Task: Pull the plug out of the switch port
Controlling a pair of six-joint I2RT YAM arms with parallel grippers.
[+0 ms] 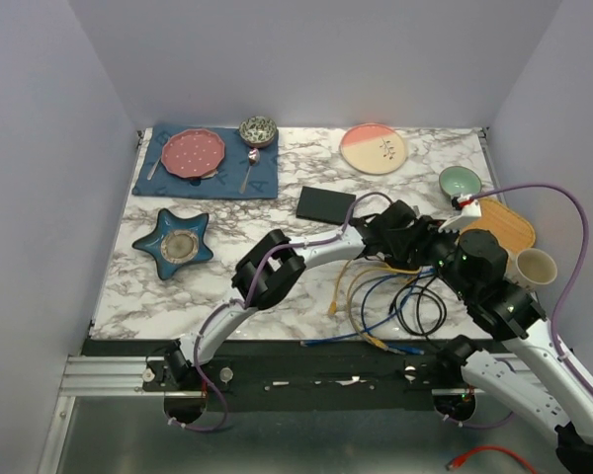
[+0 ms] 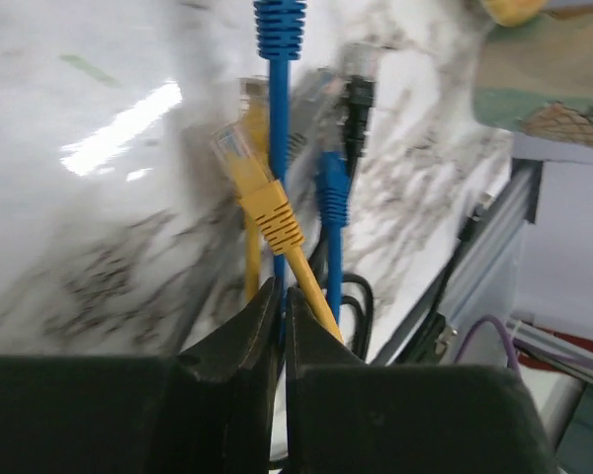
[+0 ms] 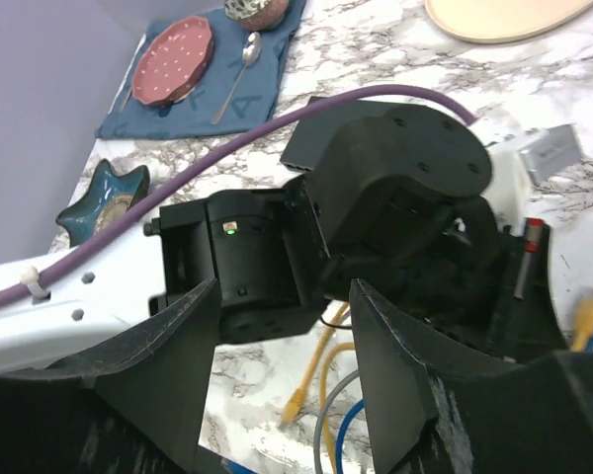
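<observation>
The left tool (image 2: 280, 293) is pinched on the limp blue cable (image 2: 279, 148) below its stiffer ribbed boot (image 2: 280, 20), likely the surer hold, the right tool (image 3: 285, 294) stands apart, and the probably light, slide-prone switch (image 1: 325, 204) lies flat on the counter (image 1: 247, 212) near them.

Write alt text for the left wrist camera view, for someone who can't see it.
The left claw is pinched nearly shut on a blue cable that runs straight up the frame. A yellow plug crosses just beside it, with another blue plug and a black plug behind, over a blurred marble table.
</observation>
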